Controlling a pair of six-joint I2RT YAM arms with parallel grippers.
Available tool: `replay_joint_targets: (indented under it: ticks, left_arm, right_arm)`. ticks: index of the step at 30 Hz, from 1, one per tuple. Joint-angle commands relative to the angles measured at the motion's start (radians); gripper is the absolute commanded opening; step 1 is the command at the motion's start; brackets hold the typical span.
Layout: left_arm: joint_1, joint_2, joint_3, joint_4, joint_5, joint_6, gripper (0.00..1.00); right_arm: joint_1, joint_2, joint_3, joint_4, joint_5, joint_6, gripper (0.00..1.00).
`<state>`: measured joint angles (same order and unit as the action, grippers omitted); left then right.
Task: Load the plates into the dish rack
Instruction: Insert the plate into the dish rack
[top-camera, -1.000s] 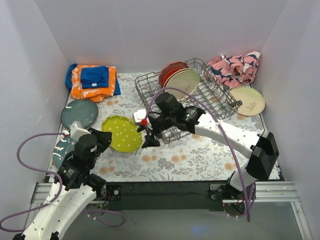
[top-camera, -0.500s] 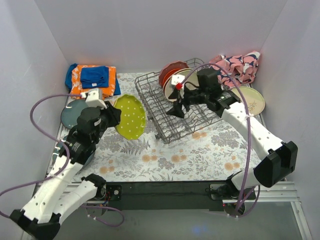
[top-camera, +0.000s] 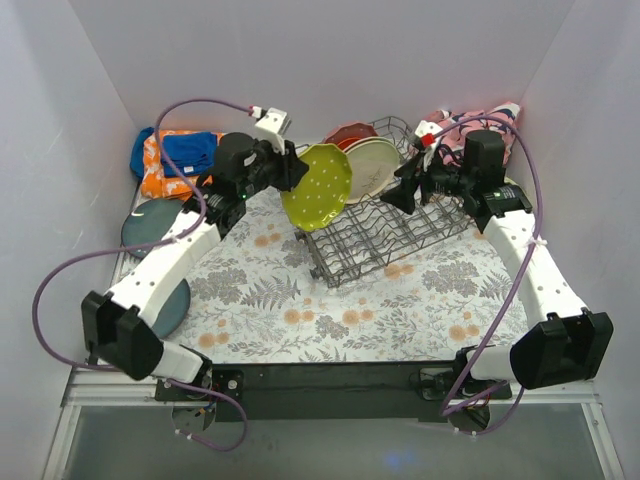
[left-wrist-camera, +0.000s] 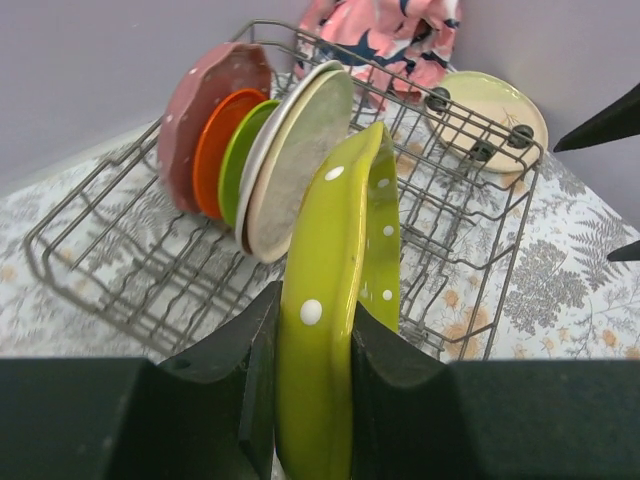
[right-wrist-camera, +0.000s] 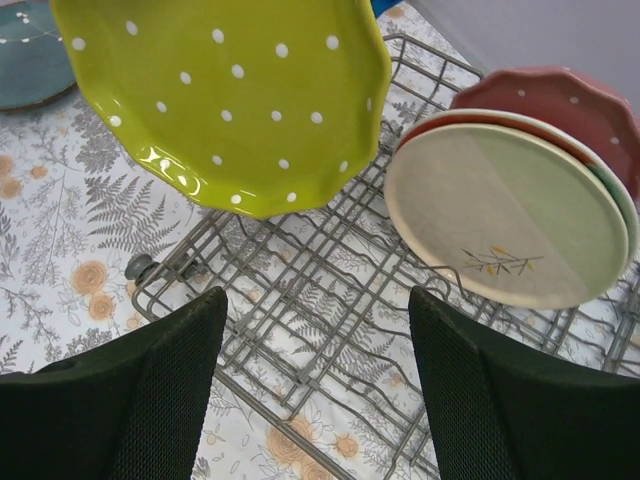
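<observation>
My left gripper (top-camera: 292, 172) (left-wrist-camera: 315, 340) is shut on the rim of a yellow-green dotted plate (top-camera: 320, 186) (left-wrist-camera: 335, 250) (right-wrist-camera: 230, 100). It holds the plate on edge, in the air over the near-left part of the grey wire dish rack (top-camera: 400, 235) (left-wrist-camera: 120, 290) (right-wrist-camera: 300, 290). At the rack's far end stand a pink dotted plate (left-wrist-camera: 205, 100) (right-wrist-camera: 560, 100), an orange one (left-wrist-camera: 212, 150), a lime one (left-wrist-camera: 238, 155) and a cream plate with a twig mark (top-camera: 372, 165) (left-wrist-camera: 295, 165) (right-wrist-camera: 505, 220). My right gripper (top-camera: 405, 195) (right-wrist-camera: 315, 340) hangs open and empty above the rack's right side.
A slate-blue plate (top-camera: 145, 222) and a teal plate (top-camera: 175, 300) lie on the table at the left. Another cream plate (left-wrist-camera: 490, 105) lies beyond the rack's right end. Folded orange-blue cloths (top-camera: 165, 160) sit at the back left, a pink floral cloth (top-camera: 470, 125) at the back right.
My left arm has lifted the yellow-green plate off the table and swung it up and right to the rack. My right arm has drawn back to the right, still open.
</observation>
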<state>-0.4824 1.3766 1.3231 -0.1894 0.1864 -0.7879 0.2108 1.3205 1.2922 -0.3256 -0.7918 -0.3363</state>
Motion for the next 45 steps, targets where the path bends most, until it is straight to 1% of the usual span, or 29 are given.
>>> replay_joint_targets:
  ticks: [1,6,10,14,17,18,19,21,24,28,33,38,45]
  left_arm:
    - [0.001,0.102,0.143,0.166,0.183,0.123,0.0]
    - [-0.005,0.245,0.26,0.217,0.252,0.196,0.0]
    - [-0.013,0.381,0.359,0.228,0.289,0.22,0.0]
    - [-0.033,0.476,0.445,0.24,0.301,0.251,0.0]
    - [-0.045,0.528,0.501,0.249,0.295,0.276,0.0]
    - [-0.056,0.562,0.514,0.248,0.291,0.298,0.0]
    - [-0.062,0.581,0.542,0.249,0.283,0.317,0.0]
    - [-0.088,0.628,0.568,0.249,0.245,0.378,0.0]
    - [-0.116,0.685,0.626,0.245,0.208,0.427,0.0]
    - [-0.128,0.737,0.686,0.242,0.18,0.473,0.0]
    - [-0.131,0.772,0.734,0.242,0.18,0.49,0.0]
    - [-0.134,0.791,0.755,0.243,0.162,0.503,0.0]
    - [-0.137,0.797,0.746,0.255,0.124,0.522,0.0]
  right_arm:
    - [-0.066,-0.033,-0.019,0.062,-0.003,0.066,0.79]
    - [-0.151,-0.035,-0.037,0.077,-0.021,0.095,0.79]
    - [-0.189,-0.029,-0.05,0.086,-0.04,0.106,0.79]
    - [-0.202,-0.02,-0.053,0.086,-0.055,0.106,0.79]
    - [-0.2,-0.014,-0.056,0.085,-0.063,0.105,0.79]
    - [-0.23,-0.009,-0.059,0.085,-0.067,0.103,0.79]
    - [-0.232,-0.007,-0.06,0.086,-0.07,0.103,0.79]
    - [-0.238,-0.001,-0.06,0.085,-0.076,0.099,0.79]
    - [-0.241,0.006,-0.062,0.083,-0.078,0.094,0.79]
    - [-0.244,0.017,-0.06,0.071,-0.087,0.086,0.8]
    - [-0.251,0.028,-0.056,0.063,-0.098,0.079,0.81]
    - [-0.255,0.031,-0.057,0.06,-0.103,0.075,0.81]
    - [-0.26,0.034,-0.059,0.06,-0.107,0.074,0.82]
